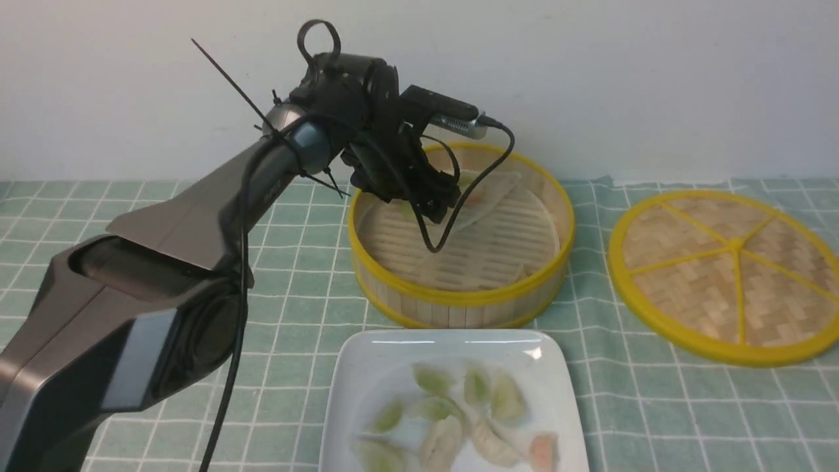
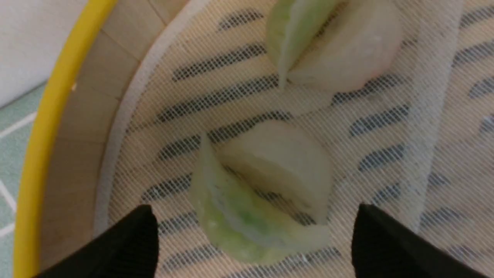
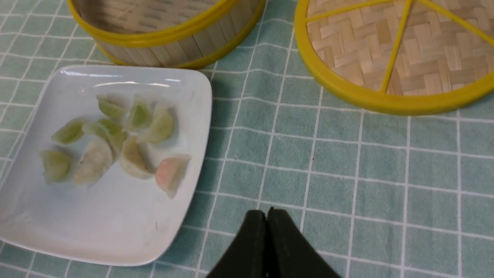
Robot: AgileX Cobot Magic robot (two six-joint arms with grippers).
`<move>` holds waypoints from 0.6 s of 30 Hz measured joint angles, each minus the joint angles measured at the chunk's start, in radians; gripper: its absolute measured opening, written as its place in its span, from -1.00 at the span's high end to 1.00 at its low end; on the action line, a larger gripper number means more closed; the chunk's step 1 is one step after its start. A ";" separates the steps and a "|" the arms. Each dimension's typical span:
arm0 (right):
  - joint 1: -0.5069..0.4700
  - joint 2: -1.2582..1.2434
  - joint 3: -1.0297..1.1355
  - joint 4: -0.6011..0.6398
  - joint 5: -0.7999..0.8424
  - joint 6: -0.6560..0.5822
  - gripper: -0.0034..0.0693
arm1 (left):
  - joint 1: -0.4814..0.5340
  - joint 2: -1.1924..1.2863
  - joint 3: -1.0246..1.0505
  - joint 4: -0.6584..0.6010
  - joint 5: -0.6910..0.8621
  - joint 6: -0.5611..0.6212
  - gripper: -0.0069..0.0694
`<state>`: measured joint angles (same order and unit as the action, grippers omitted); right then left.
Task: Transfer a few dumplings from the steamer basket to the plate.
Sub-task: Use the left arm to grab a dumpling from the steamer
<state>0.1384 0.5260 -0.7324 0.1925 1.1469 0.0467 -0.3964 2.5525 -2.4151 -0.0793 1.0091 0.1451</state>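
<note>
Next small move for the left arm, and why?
I'd probably ease the left end effector slightly down and forward, then close. It stands open over the steamer basket, with a green-filled dumpling lying between its fingertips and a paler dumpling right behind it. Nothing is gripped; centering on the green one first should lower the risk of pinching both.

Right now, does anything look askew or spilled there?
Nothing is spilled. Slightly askew is the thin liner in the steamer basket: in the front view, one edge stands up from the slatted floor instead of lying flat. The dumplings on the plate lie loosely scattered, which seems ordinary.
</note>
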 joint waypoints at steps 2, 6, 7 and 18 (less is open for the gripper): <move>0.000 0.000 0.000 0.000 0.004 0.000 0.95 | 0.000 0.016 -0.001 0.004 -0.025 0.000 -0.80; 0.000 0.000 -0.001 0.000 0.010 0.000 0.95 | 0.000 0.030 -0.004 0.003 -0.028 0.000 -0.54; 0.000 0.000 -0.001 0.000 0.012 0.000 0.95 | 0.000 0.030 -0.005 0.003 -0.026 0.000 -0.38; 0.000 0.000 -0.001 0.004 0.021 0.000 0.95 | -0.013 -0.096 -0.007 0.079 0.167 0.001 0.09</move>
<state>0.1384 0.5260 -0.7335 0.1967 1.1675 0.0467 -0.4095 2.4564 -2.4223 0.0000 1.1760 0.1460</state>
